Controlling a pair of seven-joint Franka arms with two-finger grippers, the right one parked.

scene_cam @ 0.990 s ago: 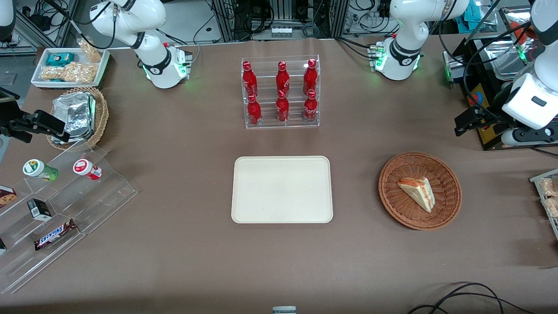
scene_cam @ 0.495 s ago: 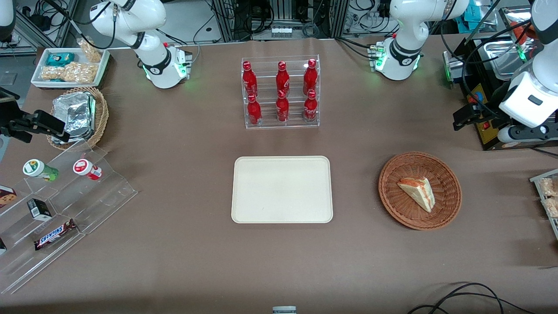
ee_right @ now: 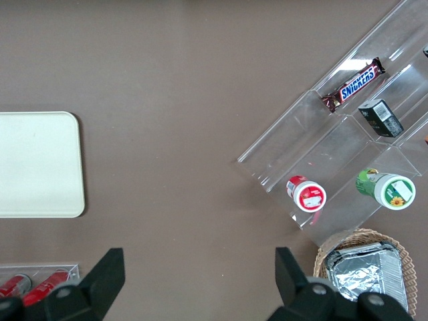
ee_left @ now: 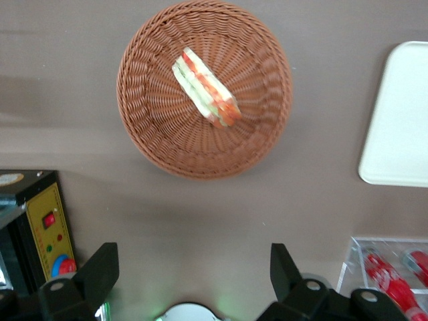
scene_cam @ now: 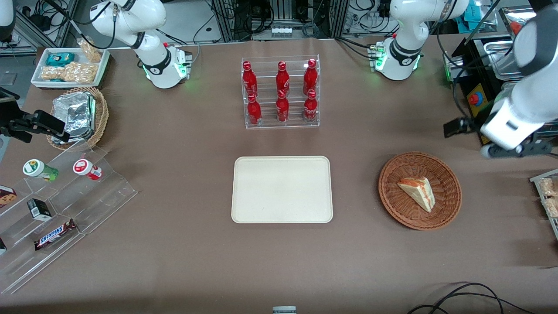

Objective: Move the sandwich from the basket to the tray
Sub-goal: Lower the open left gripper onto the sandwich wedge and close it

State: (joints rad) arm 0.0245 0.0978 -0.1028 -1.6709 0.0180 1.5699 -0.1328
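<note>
The sandwich (scene_cam: 417, 192) lies on its side in the basket (scene_cam: 449, 205), which stands on the table toward the working arm's end, well apart from the tray (scene_cam: 281, 189). It looks light and soft, so too strong a squeeze would likely crush the bread and push out the filling. The layers may also slide against each other. The best hold is probably across the two flat bread faces, near the thick middle of the wedge and not at the thin tip.

The gripper (ee_left: 190, 284) hangs above the table just beside the basket, farther from the front camera than it, and points down. Its fingers (ee_left: 99, 271) are wide apart and hold nothing.
</note>
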